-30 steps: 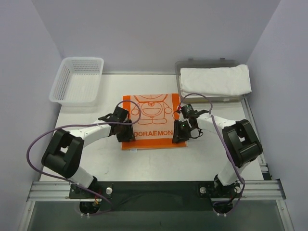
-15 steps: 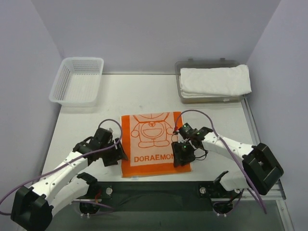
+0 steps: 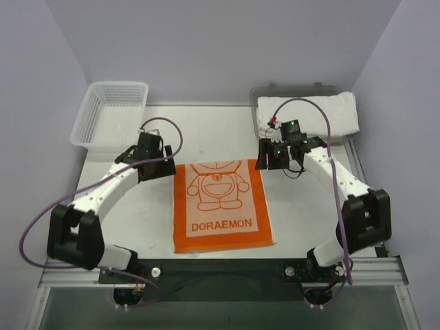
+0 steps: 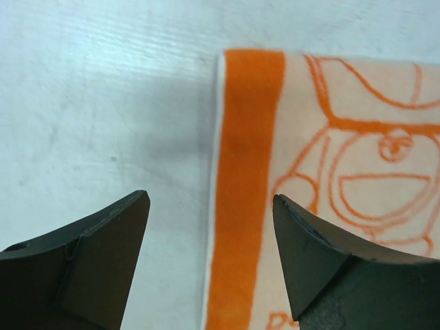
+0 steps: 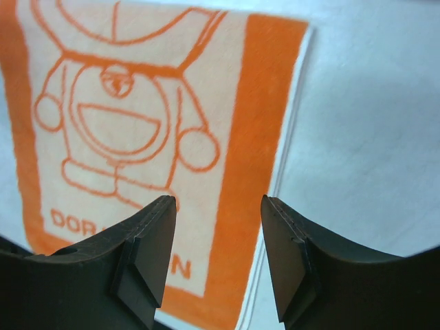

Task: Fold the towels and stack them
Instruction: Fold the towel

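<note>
An orange-and-white towel (image 3: 220,205) with a cartoon cat and the word DORAEMON lies flat on the table, reaching the near edge. My left gripper (image 3: 155,165) hovers open just off its far left corner; the left wrist view shows the towel's orange border (image 4: 244,199) below the empty jaws. Over the far right corner my right gripper (image 3: 273,157) also stands open and empty, the orange towel (image 5: 137,130) beneath it. White folded towels (image 3: 307,115) lie stacked at the back right.
A white mesh basket (image 3: 110,115) stands at the back left. The grey tray (image 3: 261,130) under the white towels sits at the back right, close behind the right gripper. Purple walls close in on three sides.
Both grippers let go of the orange towel near the front edge, opened, and drew back to its far corners. The towel now lies longer and flat.
</note>
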Controlling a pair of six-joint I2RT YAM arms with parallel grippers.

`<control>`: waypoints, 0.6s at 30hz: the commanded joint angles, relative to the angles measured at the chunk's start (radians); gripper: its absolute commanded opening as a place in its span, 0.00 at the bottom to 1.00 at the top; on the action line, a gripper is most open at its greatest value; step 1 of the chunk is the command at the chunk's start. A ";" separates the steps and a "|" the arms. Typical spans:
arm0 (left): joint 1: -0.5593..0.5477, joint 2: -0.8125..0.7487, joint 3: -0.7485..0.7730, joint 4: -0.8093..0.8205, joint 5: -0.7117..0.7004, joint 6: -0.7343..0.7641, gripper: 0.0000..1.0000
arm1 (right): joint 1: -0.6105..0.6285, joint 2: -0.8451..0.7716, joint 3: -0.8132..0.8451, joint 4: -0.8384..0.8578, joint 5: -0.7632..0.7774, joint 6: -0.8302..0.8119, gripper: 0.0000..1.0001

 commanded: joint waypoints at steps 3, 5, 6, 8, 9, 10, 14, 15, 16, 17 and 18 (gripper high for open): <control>0.059 0.225 0.132 0.153 0.049 0.181 0.79 | -0.036 0.182 0.105 0.060 0.030 -0.070 0.52; 0.059 0.316 0.195 0.156 0.061 0.218 0.78 | -0.042 0.236 0.145 0.072 0.036 -0.073 0.52; 0.059 0.342 0.215 0.156 0.062 0.233 0.77 | -0.045 0.251 0.156 0.077 0.035 -0.076 0.52; 0.059 0.406 0.259 0.158 0.070 0.239 0.75 | -0.048 0.294 0.177 0.097 0.038 -0.079 0.51; 0.059 0.425 0.270 0.156 0.075 0.244 0.75 | -0.051 0.309 0.183 0.103 0.038 -0.078 0.51; 0.059 0.452 0.281 0.159 0.079 0.246 0.75 | -0.054 0.323 0.194 0.105 0.041 -0.079 0.51; 0.059 0.508 0.313 0.172 0.078 0.243 0.74 | -0.054 0.392 0.225 0.115 0.085 -0.072 0.51; 0.059 0.519 0.316 0.172 0.078 0.244 0.73 | -0.054 0.400 0.232 0.119 0.091 -0.070 0.51; 0.059 0.535 0.318 0.172 0.081 0.244 0.73 | -0.054 0.406 0.237 0.128 0.099 -0.068 0.51; 0.059 0.545 0.321 0.172 0.084 0.247 0.72 | -0.054 0.423 0.242 0.128 0.104 -0.067 0.51; 0.059 0.551 0.319 0.169 0.085 0.249 0.72 | -0.056 0.434 0.254 0.128 0.104 -0.065 0.51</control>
